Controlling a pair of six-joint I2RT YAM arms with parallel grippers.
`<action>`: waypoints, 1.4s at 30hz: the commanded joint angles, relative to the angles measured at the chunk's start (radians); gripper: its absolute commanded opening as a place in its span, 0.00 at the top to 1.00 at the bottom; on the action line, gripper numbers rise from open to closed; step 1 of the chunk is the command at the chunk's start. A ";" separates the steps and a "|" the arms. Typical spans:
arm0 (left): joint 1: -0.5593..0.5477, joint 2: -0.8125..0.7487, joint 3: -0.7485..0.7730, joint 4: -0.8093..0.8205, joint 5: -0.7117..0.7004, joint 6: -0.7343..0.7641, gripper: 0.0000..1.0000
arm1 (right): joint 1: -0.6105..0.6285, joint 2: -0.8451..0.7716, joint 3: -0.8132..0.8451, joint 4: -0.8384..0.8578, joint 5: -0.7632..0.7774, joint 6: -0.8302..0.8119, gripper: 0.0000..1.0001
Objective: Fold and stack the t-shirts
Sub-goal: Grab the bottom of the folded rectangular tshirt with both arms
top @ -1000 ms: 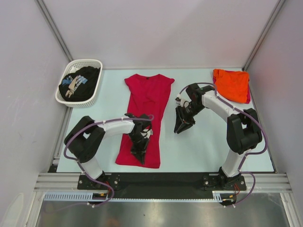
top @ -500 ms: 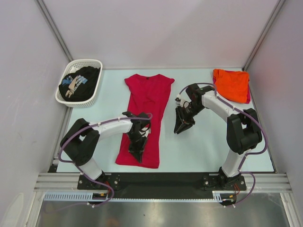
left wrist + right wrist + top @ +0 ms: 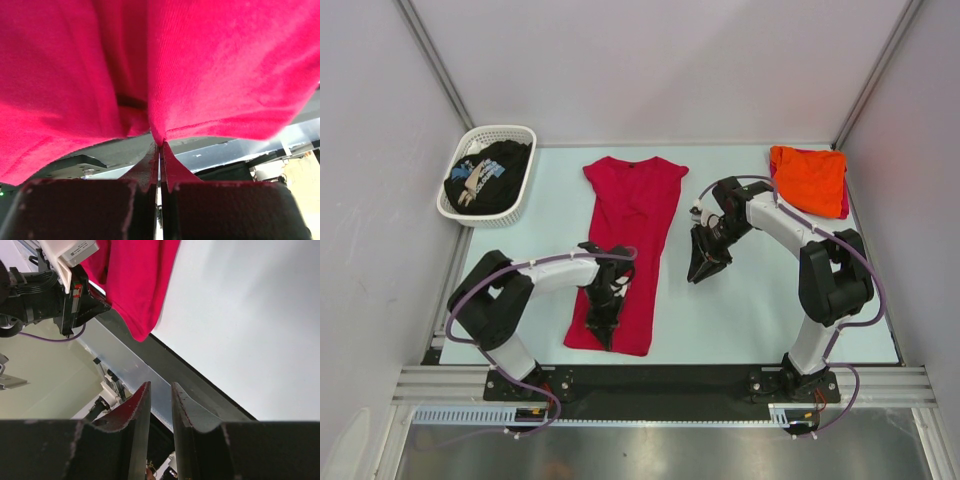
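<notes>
Far left, the black printed cloth tee (image 3: 488, 170) lies in the white plastic lattice basket (image 3: 480, 217). Now the left gripper (image 3: 159, 146) pinches the near hem of the crimson-red cloth tee (image 3: 635, 205): best lift low, carry straight to the collar. Beside it the right gripper (image 3: 161, 390) hovers, slightly parted, empty. Far right, the bright orange folded tee (image 3: 808, 178)

Left gripper (image 3: 601, 332), pinching the red t-shirt (image 3: 635, 205), shifts left toward the near hem. The lower cloth draws in slightly.
</notes>
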 commanded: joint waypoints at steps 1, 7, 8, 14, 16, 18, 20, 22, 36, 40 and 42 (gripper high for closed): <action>0.002 0.018 -0.024 0.014 -0.038 -0.020 1.00 | -0.001 -0.023 0.000 -0.012 -0.021 -0.007 0.73; 0.003 0.050 -0.031 0.028 -0.038 -0.008 0.95 | 0.025 -0.023 -0.004 -0.001 -0.043 0.011 0.73; 0.003 0.056 -0.031 0.029 -0.037 -0.008 0.86 | 0.031 -0.021 -0.015 0.001 -0.039 0.014 0.74; 0.003 0.001 0.001 0.000 -0.083 -0.025 0.01 | 0.067 -0.036 -0.070 0.024 -0.043 0.030 0.75; 0.003 -0.033 0.023 -0.032 -0.103 -0.034 0.00 | 0.067 -0.041 -0.072 0.030 -0.043 0.033 0.75; 0.003 -0.056 0.061 -0.078 -0.137 -0.039 0.00 | 0.067 -0.043 -0.070 0.031 -0.046 0.034 0.75; 0.003 -0.074 0.110 -0.098 -0.146 -0.042 0.00 | 0.067 -0.041 -0.073 0.034 -0.049 0.031 0.75; 0.003 -0.114 0.147 -0.117 -0.140 -0.045 0.00 | 0.067 -0.041 -0.076 0.039 -0.049 0.031 0.75; 0.078 0.008 0.419 0.023 -0.208 0.015 0.00 | 0.084 -0.013 -0.066 0.304 0.149 0.172 0.76; 0.169 0.077 0.480 0.133 -0.129 0.013 0.00 | 0.088 0.032 -0.014 0.395 0.185 0.220 0.75; 0.199 0.145 0.532 0.152 -0.124 0.033 0.01 | 0.090 0.063 0.037 0.412 0.175 0.241 0.75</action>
